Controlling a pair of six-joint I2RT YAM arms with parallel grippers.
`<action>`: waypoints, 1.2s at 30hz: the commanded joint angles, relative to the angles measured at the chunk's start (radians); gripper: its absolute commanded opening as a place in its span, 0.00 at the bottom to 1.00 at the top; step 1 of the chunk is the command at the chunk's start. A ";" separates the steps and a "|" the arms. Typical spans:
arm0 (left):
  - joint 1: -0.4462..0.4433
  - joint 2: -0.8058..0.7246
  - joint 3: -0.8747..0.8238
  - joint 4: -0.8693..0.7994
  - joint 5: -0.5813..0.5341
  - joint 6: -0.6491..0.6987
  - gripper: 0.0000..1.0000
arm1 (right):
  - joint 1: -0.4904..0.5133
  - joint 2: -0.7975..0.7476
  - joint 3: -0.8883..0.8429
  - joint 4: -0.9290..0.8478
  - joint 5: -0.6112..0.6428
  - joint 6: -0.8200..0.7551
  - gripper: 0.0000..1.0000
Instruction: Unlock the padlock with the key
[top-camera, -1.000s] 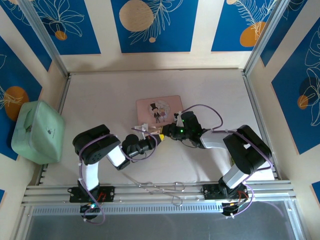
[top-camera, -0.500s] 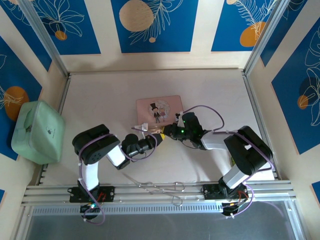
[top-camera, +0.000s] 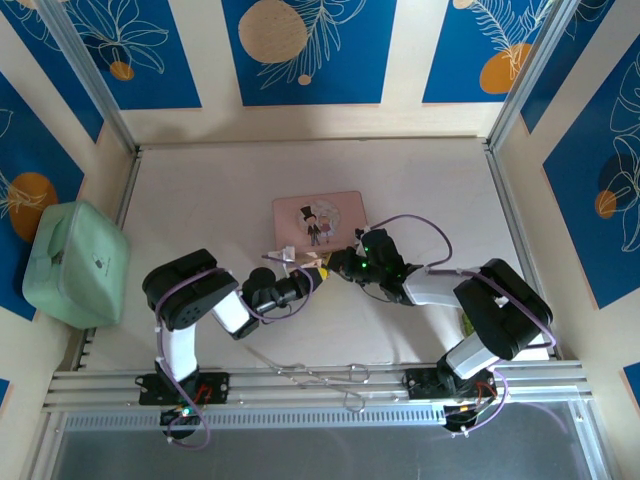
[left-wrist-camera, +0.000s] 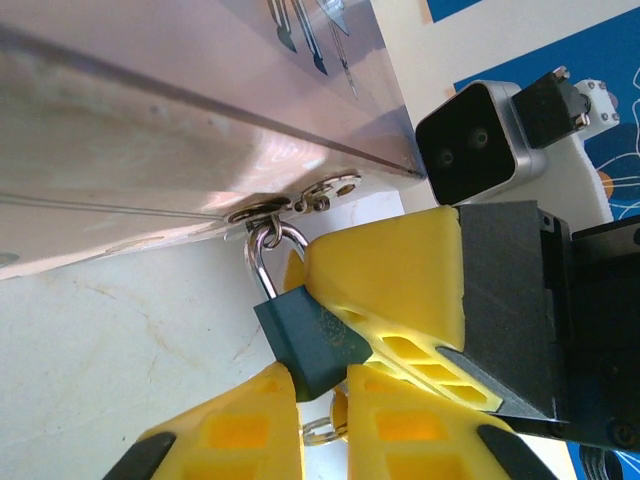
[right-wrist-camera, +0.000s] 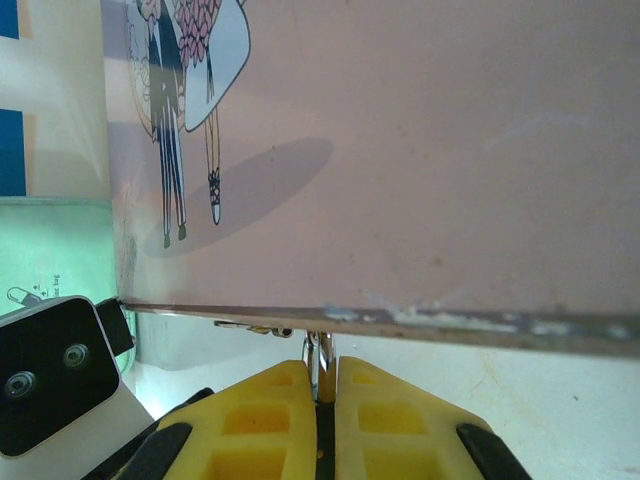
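padlock (left-wrist-camera: 312, 345) tilted, shackle toward pink tin (left-wrist-camera: 150, 120)

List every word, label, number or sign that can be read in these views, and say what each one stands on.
No text here is legible.
padlock: faint stamped mark on the blue body, too blurred to read.
green case: small dark logo on the lid, too small to read.
pink tin box: cartoon bride and groom on the lid, no words visible.
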 joint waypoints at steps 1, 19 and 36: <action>0.020 0.026 0.017 -0.020 0.037 -0.091 0.06 | 0.034 0.030 -0.010 -0.052 -0.029 0.009 0.00; 0.058 0.041 0.011 -0.020 0.131 -0.072 0.00 | -0.089 0.034 0.064 -0.196 -0.281 -0.108 0.46; 0.060 0.059 0.012 -0.020 0.145 -0.066 0.00 | -0.130 0.136 0.131 -0.168 -0.381 -0.124 0.24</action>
